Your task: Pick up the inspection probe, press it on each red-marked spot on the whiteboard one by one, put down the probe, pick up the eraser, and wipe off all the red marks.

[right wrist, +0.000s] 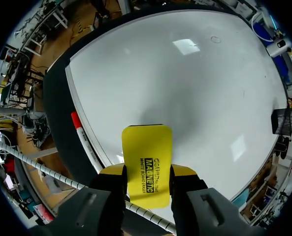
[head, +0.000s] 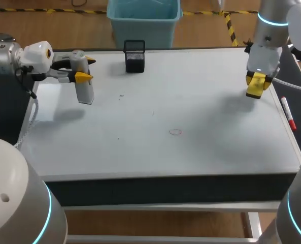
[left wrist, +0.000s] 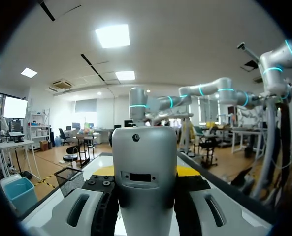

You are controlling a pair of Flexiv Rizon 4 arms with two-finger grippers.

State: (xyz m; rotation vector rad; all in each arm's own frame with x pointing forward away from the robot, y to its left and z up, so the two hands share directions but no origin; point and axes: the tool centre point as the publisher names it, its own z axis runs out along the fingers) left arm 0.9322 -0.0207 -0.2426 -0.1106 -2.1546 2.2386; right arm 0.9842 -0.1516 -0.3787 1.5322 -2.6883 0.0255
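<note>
The grey inspection probe (head: 82,76) hangs above the whiteboard's (head: 155,117) far left part, with my left gripper (head: 84,70) shut on it. In the left wrist view the probe (left wrist: 145,182) fills the space between the fingers. My right gripper (head: 256,84) is shut on the yellow eraser (head: 255,85), lifted over the board's far right part. The right wrist view shows the eraser (right wrist: 146,158) clamped between the yellow tips. One faint red circle (head: 175,132) is on the board right of centre; from the right wrist it is the small ring (right wrist: 215,39) far ahead.
A black mesh pen cup (head: 134,56) stands at the board's far edge. A red-capped marker (head: 288,113) lies along the right edge. A light blue bin (head: 144,20) stands behind the table.
</note>
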